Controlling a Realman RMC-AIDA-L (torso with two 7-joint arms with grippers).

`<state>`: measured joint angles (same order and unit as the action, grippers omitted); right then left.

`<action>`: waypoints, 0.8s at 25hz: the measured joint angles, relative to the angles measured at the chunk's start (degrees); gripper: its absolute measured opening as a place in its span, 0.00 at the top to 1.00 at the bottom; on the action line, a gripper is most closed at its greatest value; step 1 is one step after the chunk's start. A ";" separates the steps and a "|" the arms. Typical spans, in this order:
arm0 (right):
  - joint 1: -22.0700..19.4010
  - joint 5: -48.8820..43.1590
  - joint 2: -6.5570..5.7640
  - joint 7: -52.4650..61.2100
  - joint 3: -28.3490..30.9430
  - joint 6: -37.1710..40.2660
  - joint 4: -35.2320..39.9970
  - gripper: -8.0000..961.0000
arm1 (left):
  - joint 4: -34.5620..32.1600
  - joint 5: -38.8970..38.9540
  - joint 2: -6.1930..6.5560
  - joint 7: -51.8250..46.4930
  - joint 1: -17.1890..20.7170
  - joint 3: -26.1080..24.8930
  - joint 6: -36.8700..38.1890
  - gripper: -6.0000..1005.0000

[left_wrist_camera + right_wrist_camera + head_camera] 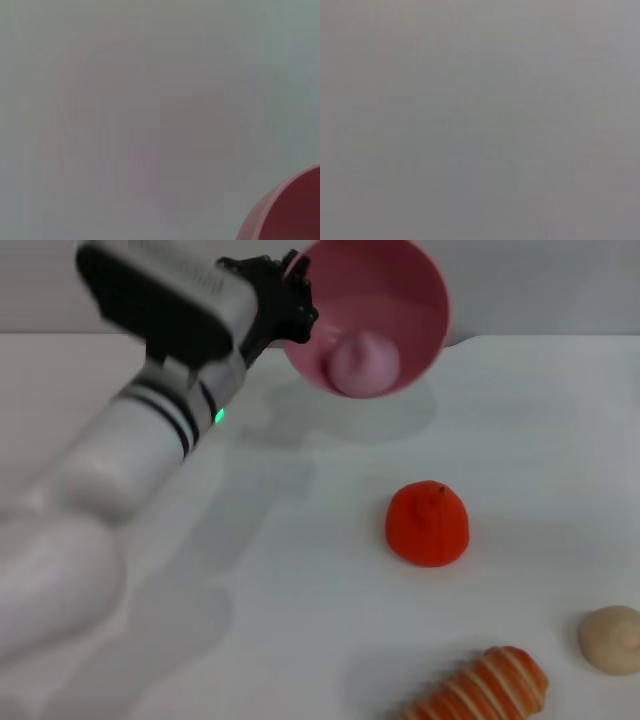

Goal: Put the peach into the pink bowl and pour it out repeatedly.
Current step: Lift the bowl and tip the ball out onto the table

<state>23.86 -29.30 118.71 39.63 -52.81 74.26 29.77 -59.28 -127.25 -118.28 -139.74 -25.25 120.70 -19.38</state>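
The pink bowl (400,290) is held up above the white table at the back, tilted so its opening faces the front. The pale pink peach (363,365) lies inside it against the low rim. My left gripper (293,302) is shut on the bowl's left rim and holds it in the air. A piece of the bowl's rim (285,210) shows in the left wrist view. The right gripper is not in view; its wrist view shows only plain grey.
A bright orange-red fruit (428,524) sits on the table (300,590) in front of the bowl. A beige round lump (611,639) lies at the right edge. An orange-and-white striped item (485,687) lies at the front right.
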 joint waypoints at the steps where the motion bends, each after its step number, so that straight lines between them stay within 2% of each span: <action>1: 0.00 0.42 -0.03 -0.63 0.02 0.17 -0.52 0.63 | 0.00 0.00 0.00 0.00 0.00 0.00 0.00 0.95; 2: 0.01 0.63 -0.05 -0.91 0.14 0.21 -0.72 0.63 | 1.01 -0.31 0.05 0.00 2.19 5.58 -10.14 0.95; 4: 0.16 0.89 -0.08 -1.13 0.42 0.24 -0.97 0.63 | 1.78 -0.74 0.04 0.00 2.81 7.40 -13.96 0.95; 6: 0.46 0.99 -0.09 -1.14 0.52 0.26 -1.15 0.63 | 4.31 -1.68 -0.07 0.00 3.67 11.84 -23.19 0.95; 8: 0.68 1.05 -0.10 -1.12 0.42 0.27 -1.24 0.63 | 5.78 -1.85 -0.10 0.01 3.93 14.63 -27.88 0.95; 20: 1.04 1.17 0.23 -0.68 -0.97 1.16 -2.15 0.63 | 7.09 -2.15 0.00 4.14 6.97 20.38 -39.33 0.95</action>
<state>24.91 -28.14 118.94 38.95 -53.79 75.42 27.63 -52.19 -129.40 -118.28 -135.61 -18.28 141.08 -58.72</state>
